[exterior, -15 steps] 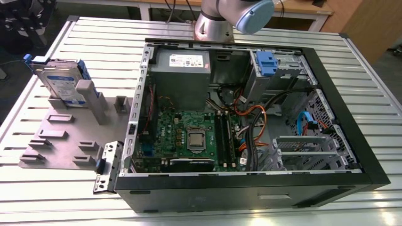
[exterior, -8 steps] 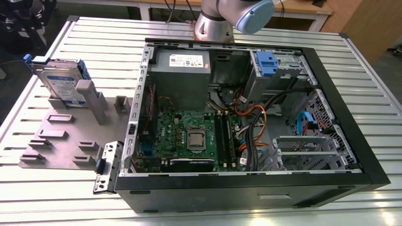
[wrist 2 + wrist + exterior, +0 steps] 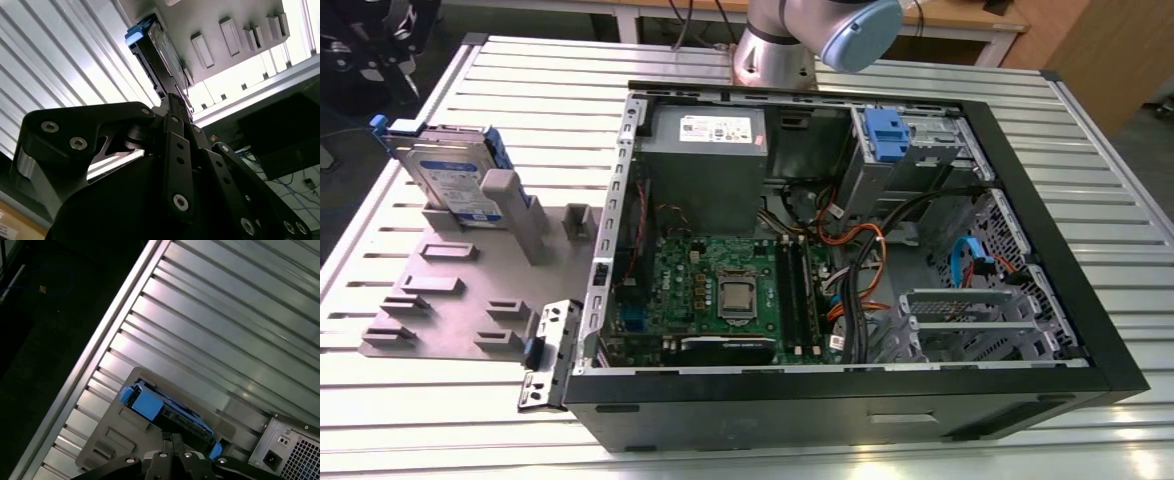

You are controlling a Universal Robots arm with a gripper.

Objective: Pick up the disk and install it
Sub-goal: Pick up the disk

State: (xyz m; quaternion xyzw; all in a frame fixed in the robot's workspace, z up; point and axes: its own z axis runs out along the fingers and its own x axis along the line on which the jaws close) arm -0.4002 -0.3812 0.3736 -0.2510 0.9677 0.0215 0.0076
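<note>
I see the disk [image 3: 454, 180] standing on edge in the grey fixture plate [image 3: 447, 300] on the counter [image 3: 400, 425], to the exterior view's left of the open computer case [image 3: 854, 410]. In the first wrist view, I find the fingers [image 3: 167, 440] pressed together, gripping nothing, pointed toward the disk [image 3: 165, 407] and apart from it.

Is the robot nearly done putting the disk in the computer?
No, it has barely begun. Done: nothing yet. The disk stands upright in its grey holder on the table, outside the open computer case. In hand: in the first wrist view the pincer points toward the disk. Left: the disk is not yet lifted and not yet in the case.
</note>
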